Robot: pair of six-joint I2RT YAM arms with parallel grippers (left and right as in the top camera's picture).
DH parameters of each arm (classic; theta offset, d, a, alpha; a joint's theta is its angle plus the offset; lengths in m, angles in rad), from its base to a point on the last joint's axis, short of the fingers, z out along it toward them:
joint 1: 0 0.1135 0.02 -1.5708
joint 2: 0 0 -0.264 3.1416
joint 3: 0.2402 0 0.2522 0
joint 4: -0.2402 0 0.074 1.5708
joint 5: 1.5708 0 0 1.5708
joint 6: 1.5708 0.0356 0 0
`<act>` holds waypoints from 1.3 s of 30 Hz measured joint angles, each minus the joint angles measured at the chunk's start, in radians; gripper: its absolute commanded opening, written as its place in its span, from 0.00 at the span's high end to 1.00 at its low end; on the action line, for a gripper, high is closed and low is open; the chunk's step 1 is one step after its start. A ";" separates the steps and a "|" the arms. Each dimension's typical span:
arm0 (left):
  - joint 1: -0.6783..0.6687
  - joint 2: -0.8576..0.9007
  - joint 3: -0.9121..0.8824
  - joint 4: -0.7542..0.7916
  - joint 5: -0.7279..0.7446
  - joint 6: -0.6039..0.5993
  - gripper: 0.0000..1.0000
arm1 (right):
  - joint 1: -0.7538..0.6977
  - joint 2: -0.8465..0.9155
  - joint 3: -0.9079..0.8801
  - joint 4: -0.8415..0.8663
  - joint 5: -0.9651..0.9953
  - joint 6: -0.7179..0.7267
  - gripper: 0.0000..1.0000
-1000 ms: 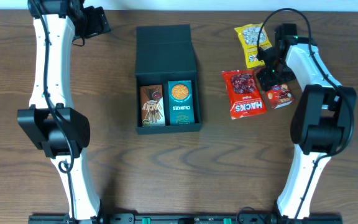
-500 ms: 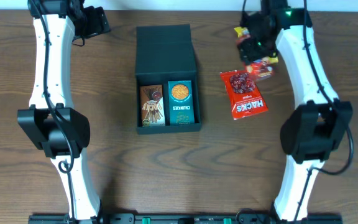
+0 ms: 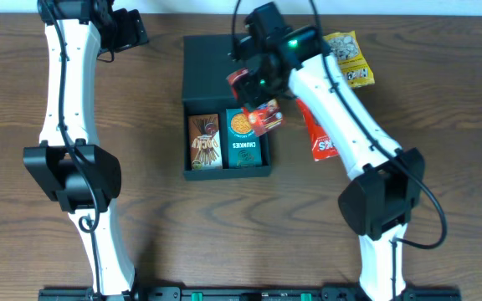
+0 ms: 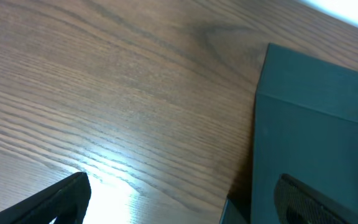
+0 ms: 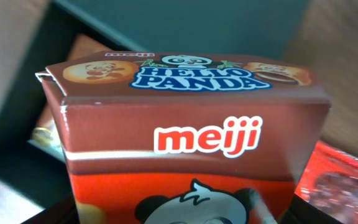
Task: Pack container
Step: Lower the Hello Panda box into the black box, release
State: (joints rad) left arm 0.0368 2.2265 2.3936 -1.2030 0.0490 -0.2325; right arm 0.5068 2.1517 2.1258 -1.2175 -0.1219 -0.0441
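Observation:
The dark container [image 3: 192, 109] lies open on the table with its flap lid [image 3: 222, 63] folded back. Inside it are a brown Pocky packet [image 3: 205, 141] and a teal Chunkies box [image 3: 245, 142]. My right gripper [image 3: 258, 88] is shut on a red Hello Panda box [image 3: 262, 117] and holds it above the container's right part. In the right wrist view the Hello Panda box [image 5: 188, 134] fills the frame, with the container [image 5: 23, 155] below. My left gripper [image 4: 185, 202] is open and empty over the table, next to the container's lid [image 4: 316, 124], at the far left in the overhead view [image 3: 132, 29].
A red Hacks packet [image 3: 318, 138] lies right of the container, partly under my right arm. A yellow snack packet [image 3: 351, 58] lies at the far right back.
My right gripper has lifted the Hello Panda box from the right side of the table and carried it left, over the container. The left arm has not moved.

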 measured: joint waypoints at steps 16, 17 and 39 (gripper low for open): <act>0.000 0.000 0.000 -0.006 0.000 0.000 0.05 | 0.089 0.125 -0.001 -0.044 0.116 0.343 0.43; 0.000 0.000 0.000 -0.006 0.000 0.000 0.05 | 0.095 0.131 -0.001 -0.054 0.129 0.356 0.41; 0.000 0.000 0.000 -0.018 0.000 0.000 0.05 | 0.129 0.144 0.095 -0.176 0.222 0.392 0.26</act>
State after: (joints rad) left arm 0.0368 2.2265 2.3936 -1.2213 0.0490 -0.2325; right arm 0.6357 2.2959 2.2208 -1.3933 0.1005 0.3477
